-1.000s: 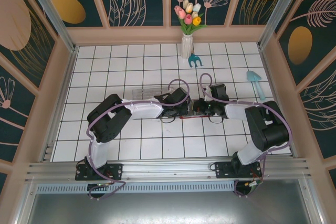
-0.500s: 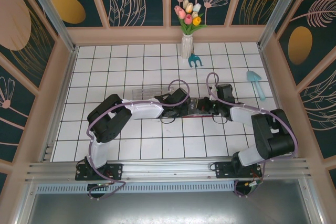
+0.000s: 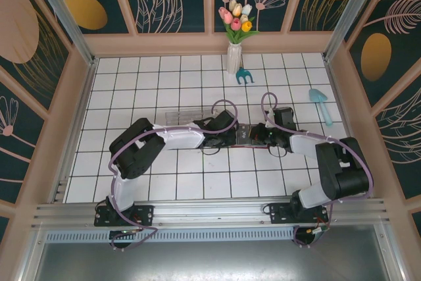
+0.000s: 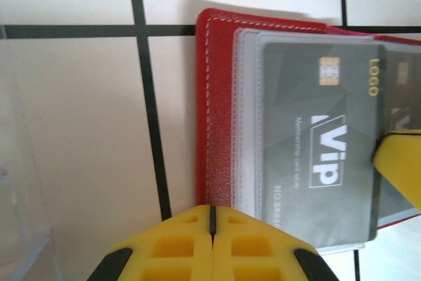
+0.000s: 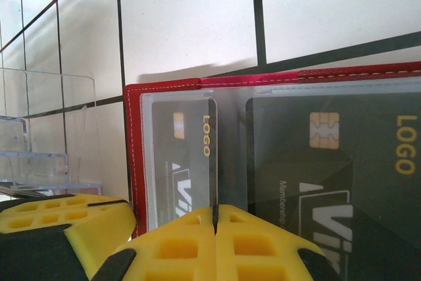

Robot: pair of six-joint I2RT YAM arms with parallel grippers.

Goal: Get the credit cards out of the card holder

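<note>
My left gripper (image 4: 212,215) is shut, its yellow fingertips pressed together with nothing visible between them, right at the near red edge of the open card holder (image 4: 214,110). The holder lies flat on the white tiled table (image 3: 164,176) near its middle, between my two wrists, with the clear plastic box (image 3: 179,117) just beside it on my left. A dark grey card (image 4: 316,136) with a gold chip and "LOGO" print sits in the clear pocket nearest the holder's end. A second dark grey card (image 5: 342,162) lies in the next pocket. My right gripper (image 5: 215,218) is also closed, its tips at the line between the two cards. A thin dark edge runs up from their seam, and I cannot tell whether it is pinched.
</note>
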